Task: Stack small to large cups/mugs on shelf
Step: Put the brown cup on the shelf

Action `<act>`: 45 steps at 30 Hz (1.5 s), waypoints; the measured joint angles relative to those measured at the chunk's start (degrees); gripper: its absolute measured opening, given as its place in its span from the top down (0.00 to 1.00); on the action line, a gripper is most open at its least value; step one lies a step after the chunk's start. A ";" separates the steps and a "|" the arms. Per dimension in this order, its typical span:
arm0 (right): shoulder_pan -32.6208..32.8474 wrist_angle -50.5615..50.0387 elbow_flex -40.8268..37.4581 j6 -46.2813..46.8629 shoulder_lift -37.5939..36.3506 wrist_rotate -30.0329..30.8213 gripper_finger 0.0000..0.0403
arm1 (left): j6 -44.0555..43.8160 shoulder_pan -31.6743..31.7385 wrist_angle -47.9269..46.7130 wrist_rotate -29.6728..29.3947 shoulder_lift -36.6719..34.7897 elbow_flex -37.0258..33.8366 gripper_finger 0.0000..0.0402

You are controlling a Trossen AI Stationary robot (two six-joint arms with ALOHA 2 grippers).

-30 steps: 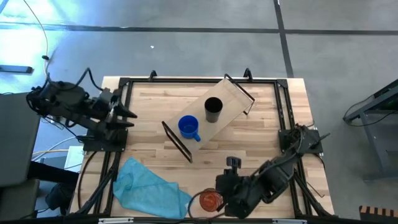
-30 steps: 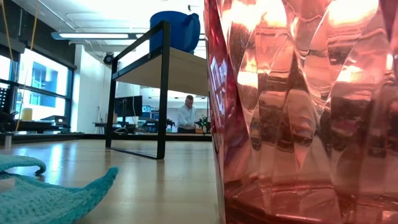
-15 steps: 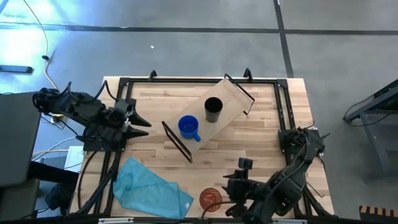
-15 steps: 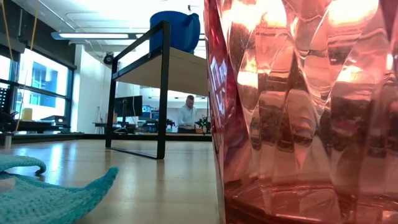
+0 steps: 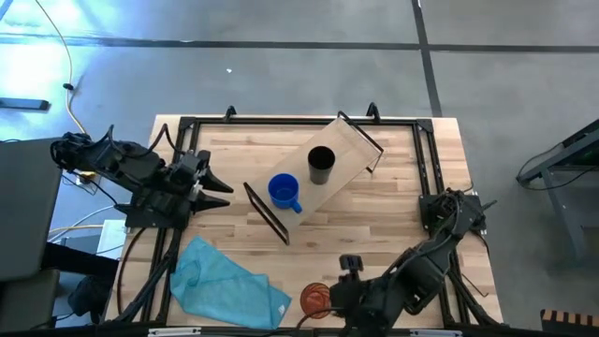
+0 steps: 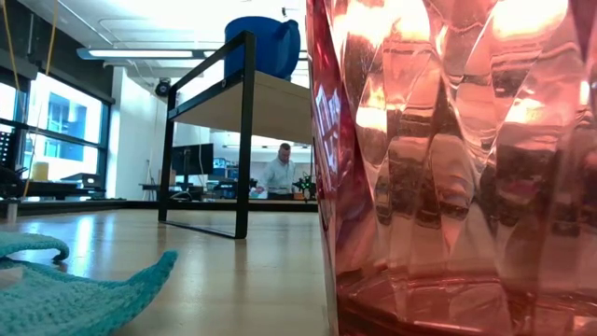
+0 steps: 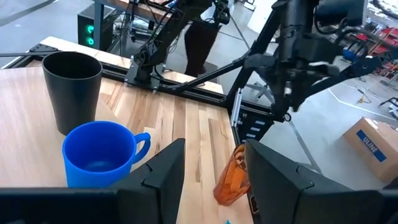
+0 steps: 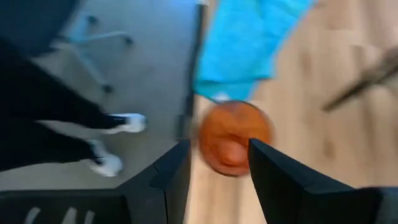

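The translucent orange ribbed tumbler (image 5: pixel 316 300) stands at the table's front edge, just ahead of the right gripper (image 8: pixel 214 171), jaws spread (nothing between them); left gripper (image 5: pixel 217 187) open too.

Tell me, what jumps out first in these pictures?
The shiny orange tumbler fills the low view, standing at the table's near edge with the right gripper open beside it. On the shelf in the middle stand the blue mug and the black cup, and a teal cloth lies near the front-left corner.
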 joint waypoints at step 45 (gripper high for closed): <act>1.96 38.25 0.00 -55.96 -24.46 -16.66 0.63 | -1.96 0.01 0.43 -1.50 0.15 0.02 0.61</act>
